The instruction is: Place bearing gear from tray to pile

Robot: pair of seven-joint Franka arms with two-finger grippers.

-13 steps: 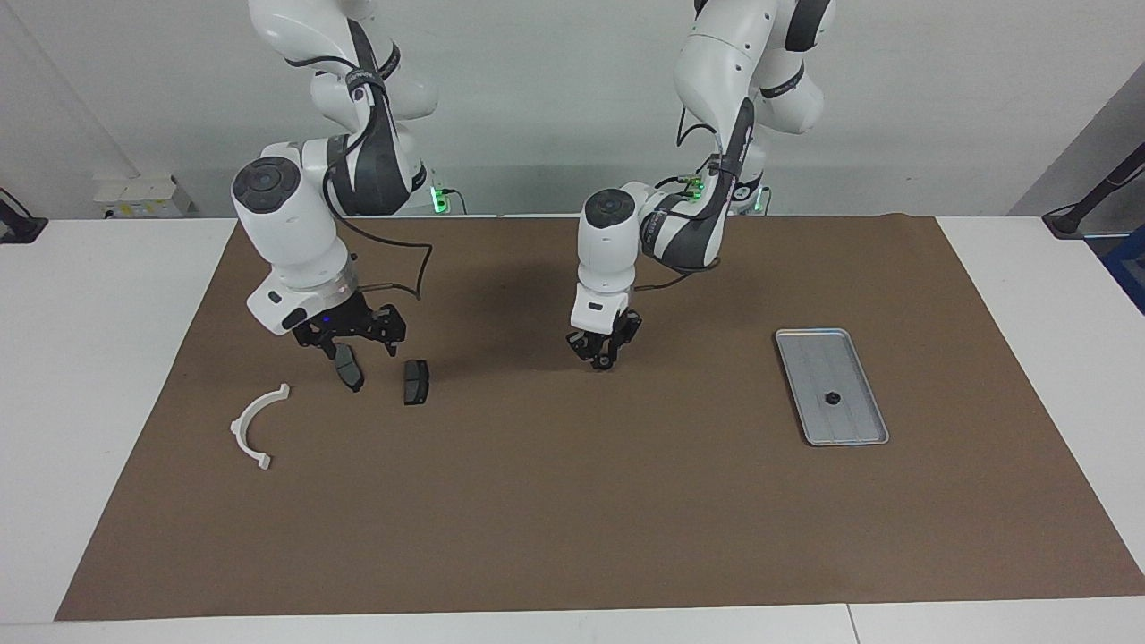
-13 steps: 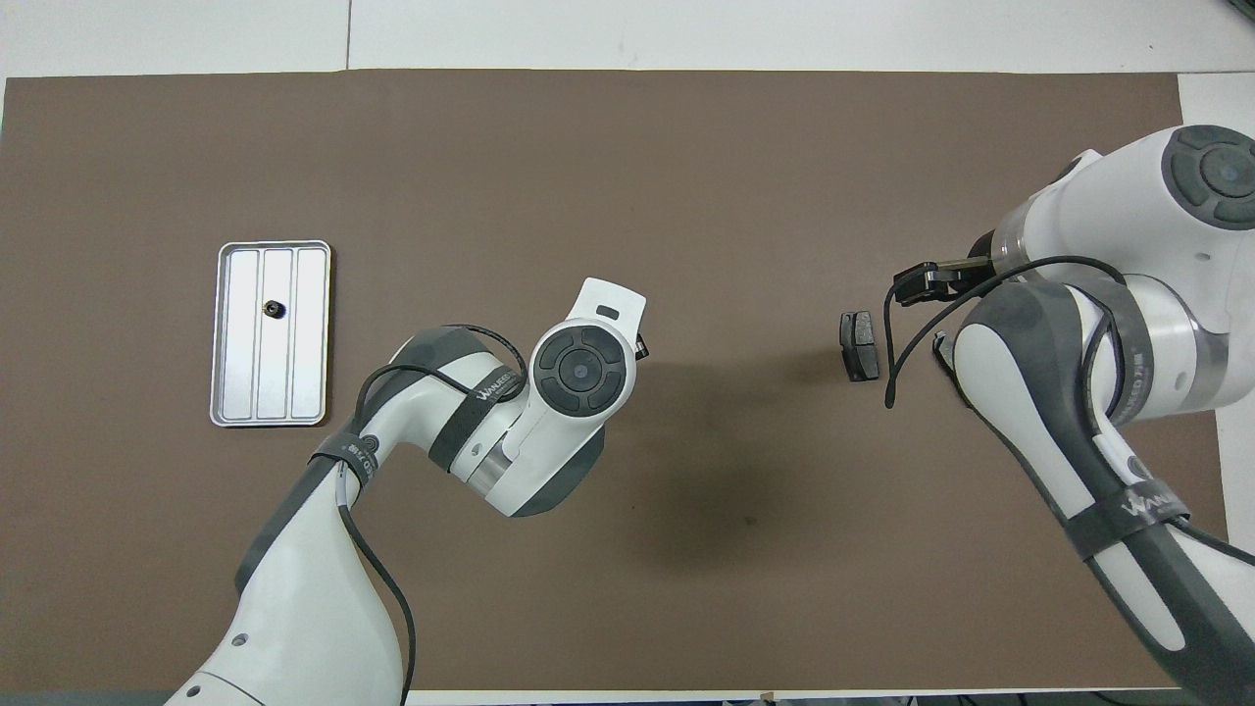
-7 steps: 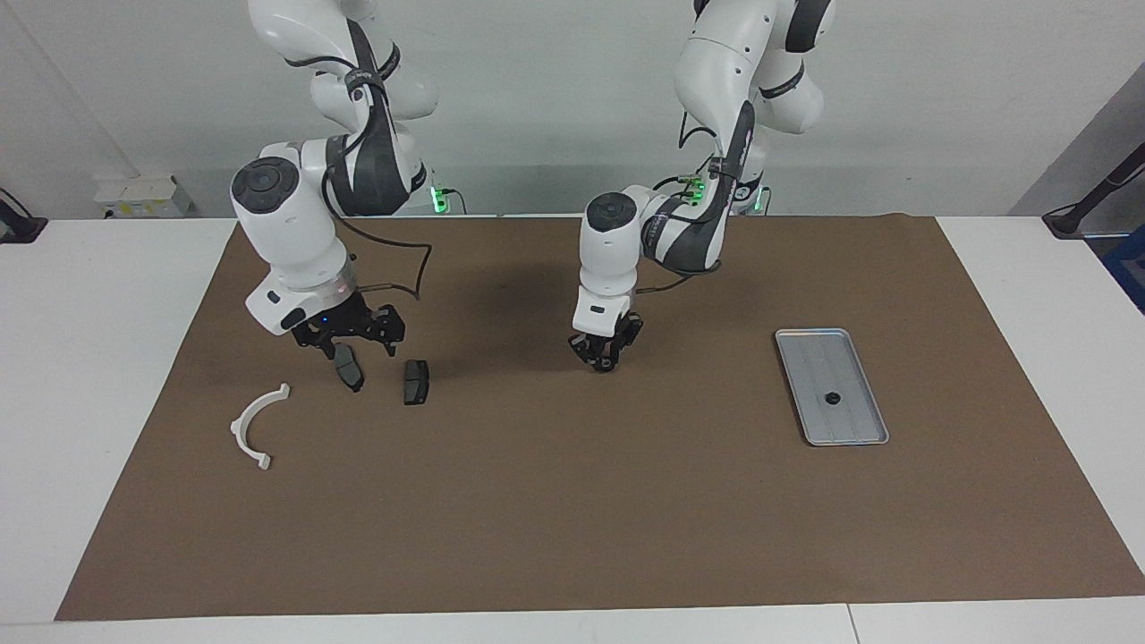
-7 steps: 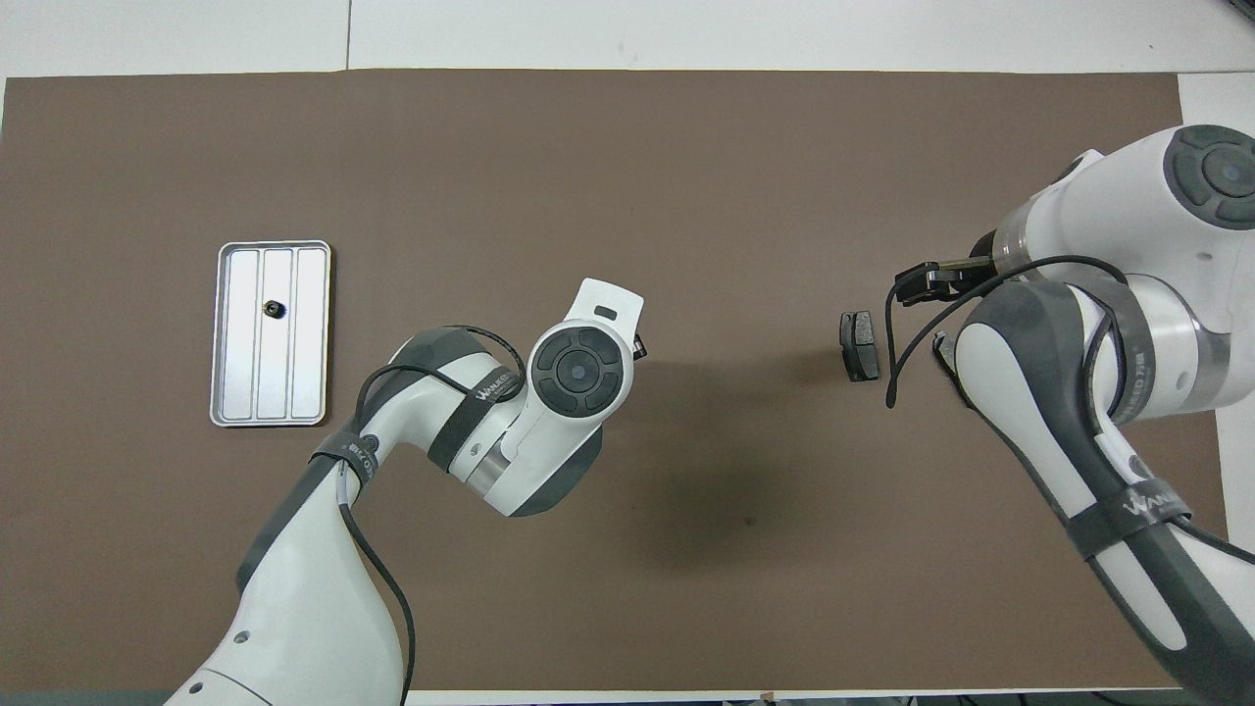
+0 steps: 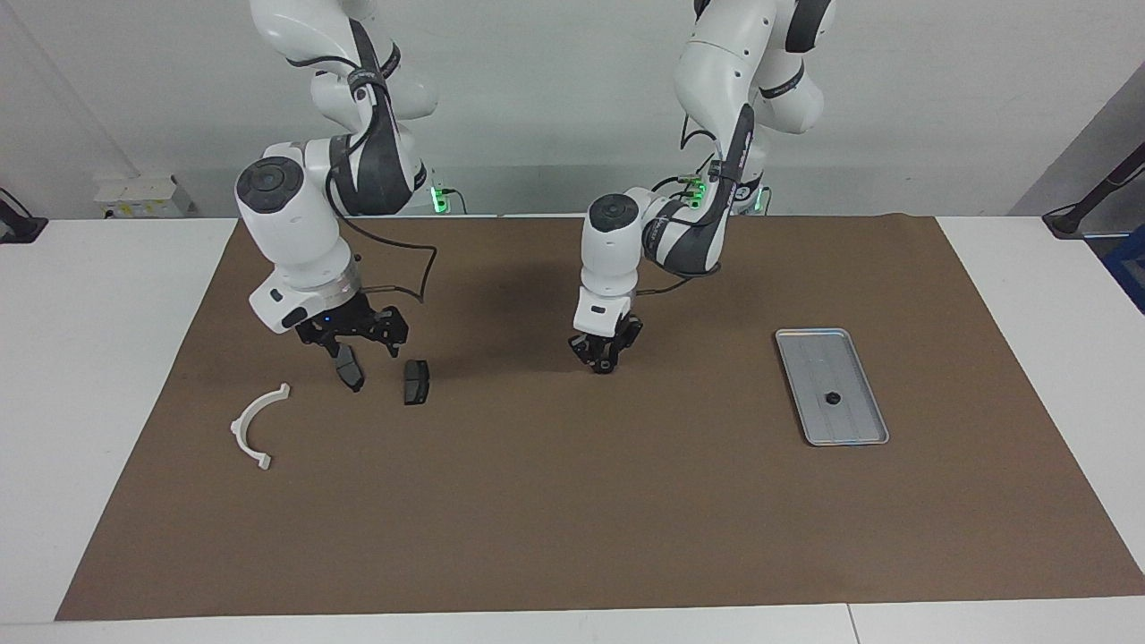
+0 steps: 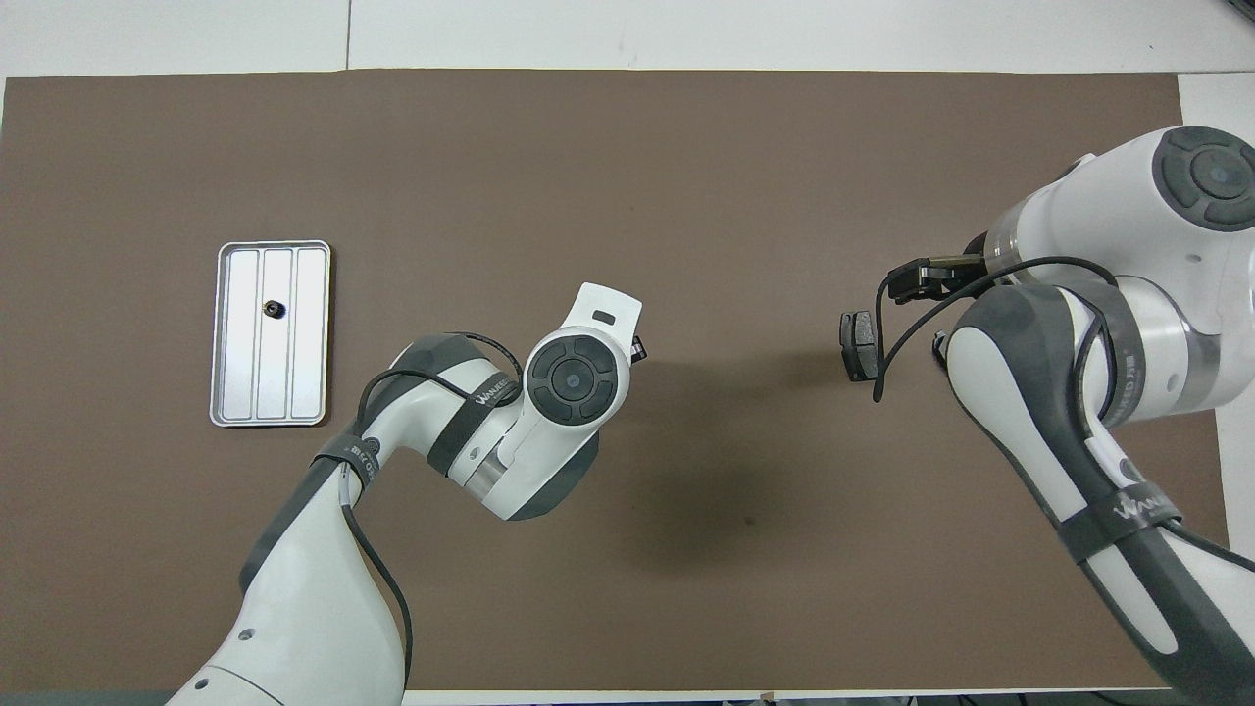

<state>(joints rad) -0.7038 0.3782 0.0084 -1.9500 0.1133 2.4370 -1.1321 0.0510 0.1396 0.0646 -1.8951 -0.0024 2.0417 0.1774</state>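
A small black bearing gear (image 5: 832, 398) (image 6: 271, 309) lies in the silver tray (image 5: 809, 344) (image 6: 224, 333) toward the left arm's end of the table. The pile lies toward the right arm's end: a white half-ring bracket (image 5: 253, 422) and two dark brake pads (image 5: 415, 382) (image 5: 350, 370). My left gripper (image 5: 605, 360) hangs low over the mat's middle, fingertips a little apart. Whether anything small sits between them does not show. My right gripper (image 5: 351, 338) stands open high above the brake pad nearer the bracket. In the overhead view only one pad (image 6: 860, 345) shows.
A brown mat (image 5: 572, 501) covers most of the white table. Bare mat stretches between the tray and the pile, and along the edge farthest from the robots.
Both arms shifted only slightly. The pads, bracket, tray and gear lie as before.
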